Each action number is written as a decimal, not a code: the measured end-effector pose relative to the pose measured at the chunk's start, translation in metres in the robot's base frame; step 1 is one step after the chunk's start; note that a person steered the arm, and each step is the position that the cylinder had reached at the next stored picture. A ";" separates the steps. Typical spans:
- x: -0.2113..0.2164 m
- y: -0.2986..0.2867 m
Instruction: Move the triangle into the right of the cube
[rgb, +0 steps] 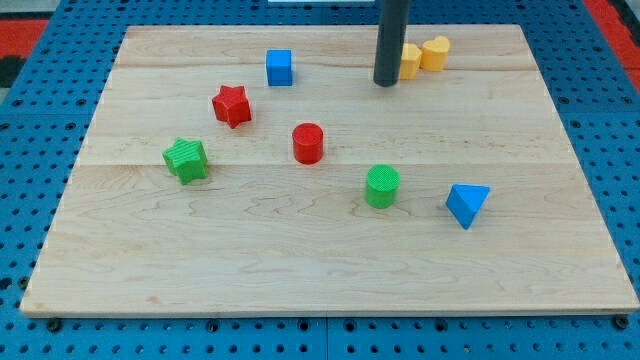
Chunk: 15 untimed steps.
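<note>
The blue triangle (467, 204) lies on the wooden board (200, 260) at the view's lower right. The blue cube (279, 67) stands near the view's top, left of centre. My tip (386, 82) is at the view's top centre, right of the cube and far above the triangle, touching neither. It stands right beside a yellow block (410, 62), partly hiding it.
A second yellow block (435, 52) sits next to the first. A red star and a green star lie left of the cube, a red cylinder and a green cylinder between cube and triangle. Blue pegboard (30, 150) surrounds the board.
</note>
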<state>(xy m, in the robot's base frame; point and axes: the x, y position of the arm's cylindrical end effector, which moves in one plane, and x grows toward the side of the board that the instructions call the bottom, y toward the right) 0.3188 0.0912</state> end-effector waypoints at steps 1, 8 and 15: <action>0.028 0.026; 0.257 0.099; 0.235 0.115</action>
<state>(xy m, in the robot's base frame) 0.5538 0.2064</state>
